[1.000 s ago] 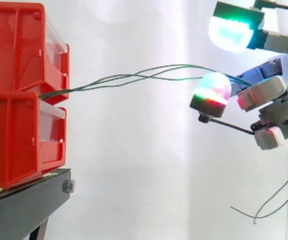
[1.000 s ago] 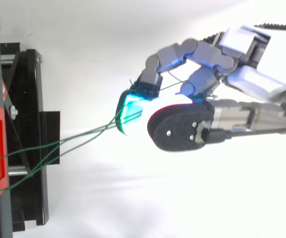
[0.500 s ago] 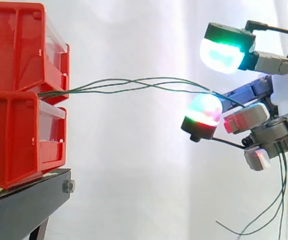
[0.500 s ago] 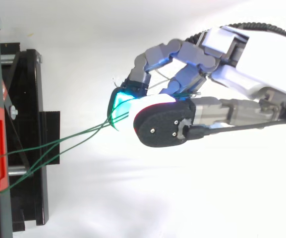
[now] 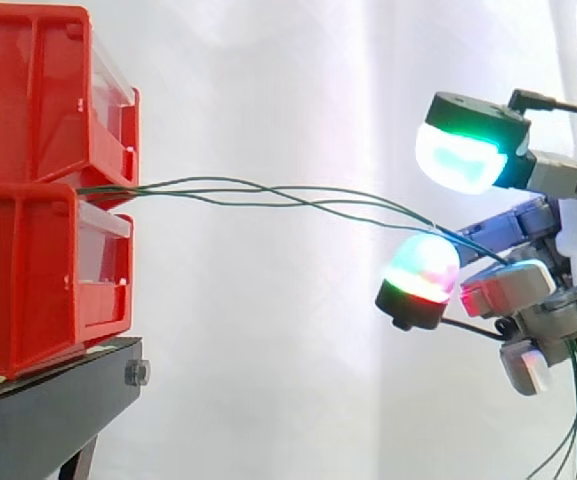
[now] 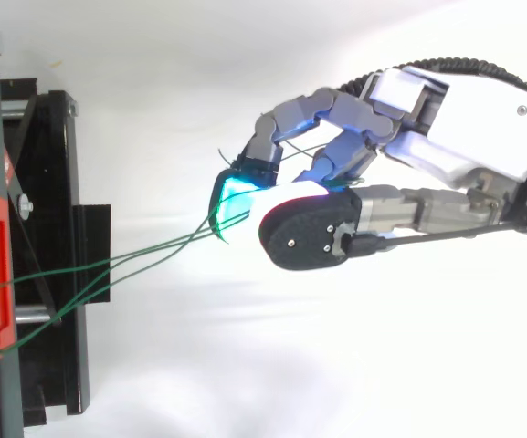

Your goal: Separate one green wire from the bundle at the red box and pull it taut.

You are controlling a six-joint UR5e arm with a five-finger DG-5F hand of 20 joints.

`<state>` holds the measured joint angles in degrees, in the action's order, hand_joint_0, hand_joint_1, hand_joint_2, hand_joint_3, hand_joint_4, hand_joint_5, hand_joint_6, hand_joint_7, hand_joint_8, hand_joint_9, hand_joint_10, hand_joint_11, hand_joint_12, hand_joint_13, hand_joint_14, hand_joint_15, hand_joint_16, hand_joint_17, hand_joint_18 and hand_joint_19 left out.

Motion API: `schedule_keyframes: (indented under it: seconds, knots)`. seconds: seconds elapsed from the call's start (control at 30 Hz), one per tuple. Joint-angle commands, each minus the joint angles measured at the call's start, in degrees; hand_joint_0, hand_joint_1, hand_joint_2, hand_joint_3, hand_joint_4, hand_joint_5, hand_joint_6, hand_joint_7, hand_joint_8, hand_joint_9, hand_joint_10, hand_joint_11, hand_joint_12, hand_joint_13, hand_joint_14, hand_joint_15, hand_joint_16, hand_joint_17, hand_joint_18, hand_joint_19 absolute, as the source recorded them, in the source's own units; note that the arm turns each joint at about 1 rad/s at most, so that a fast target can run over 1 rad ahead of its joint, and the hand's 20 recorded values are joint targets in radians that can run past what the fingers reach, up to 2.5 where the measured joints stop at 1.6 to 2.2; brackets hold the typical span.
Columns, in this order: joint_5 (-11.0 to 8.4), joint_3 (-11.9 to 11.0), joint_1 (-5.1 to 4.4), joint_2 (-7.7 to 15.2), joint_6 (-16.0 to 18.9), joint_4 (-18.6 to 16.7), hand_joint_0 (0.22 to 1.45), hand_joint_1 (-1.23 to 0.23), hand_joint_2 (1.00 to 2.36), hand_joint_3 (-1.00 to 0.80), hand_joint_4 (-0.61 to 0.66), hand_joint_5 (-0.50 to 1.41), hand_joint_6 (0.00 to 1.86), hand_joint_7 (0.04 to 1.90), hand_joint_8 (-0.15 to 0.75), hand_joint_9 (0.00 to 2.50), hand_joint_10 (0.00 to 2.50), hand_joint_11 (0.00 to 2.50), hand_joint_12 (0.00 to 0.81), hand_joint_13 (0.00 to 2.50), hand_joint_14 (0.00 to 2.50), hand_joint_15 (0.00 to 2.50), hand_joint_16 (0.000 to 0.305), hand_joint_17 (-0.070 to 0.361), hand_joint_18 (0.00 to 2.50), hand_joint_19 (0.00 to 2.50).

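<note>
- White curtain (image 5: 298, 90) hangs behind all the work in the side view.
- Red bins (image 5: 28, 270), two stacked, sit at the left on a black stand (image 5: 48, 420); from above, the stand (image 6: 53, 182) runs down the left edge.
- Hand (image 5: 543, 290) comes in from the right, well apart from the bins. Its fingers are curled and close round the green wires. One pad (image 5: 463, 150) glows green-cyan above the strands, another (image 5: 423, 275) magenta-red just under them. From above, the hand (image 6: 464, 137) lies across the upper right.
- Green wires (image 5: 268, 188), several thin strands, leave the seam between the two bins and cross the gap to the hand in slack, shallow arcs, none straight. Their loose ends (image 5: 568, 430) hang below the hand at the right edge.
</note>
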<state>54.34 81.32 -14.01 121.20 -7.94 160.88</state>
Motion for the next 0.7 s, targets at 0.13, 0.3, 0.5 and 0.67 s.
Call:
schedule_keyframes:
  seconds: [0.13,0.3,0.5,0.67]
  knots:
    - [0.15,0.8,0.92,0.0,1.9,-0.2,0.50,-0.48,1.00,-0.50,0.20,-0.21,0.81,0.92,0.293,1.14,0.10,1.50,0.369,1.30,0.74,1.32,0.063,0.141,0.85,0.91]
    - [1.74,0.8,1.71,0.0,1.9,1.0,0.50,-0.48,1.00,-0.50,0.20,-0.21,0.81,0.92,0.300,1.14,0.09,1.51,0.366,1.30,0.72,1.34,0.062,0.140,0.85,0.91]
    - [3.49,0.8,2.59,0.0,2.1,0.7,0.51,-0.49,1.00,-0.50,0.20,-0.20,0.81,0.94,0.291,1.15,0.05,1.53,0.361,1.30,0.69,1.35,0.062,0.138,0.84,0.92]
    - [3.67,0.8,2.76,0.0,2.0,0.8,0.59,-0.56,1.01,-0.37,0.17,-0.20,0.84,0.96,0.265,1.18,0.00,1.57,0.325,1.31,0.60,1.42,0.057,0.127,0.81,0.93]
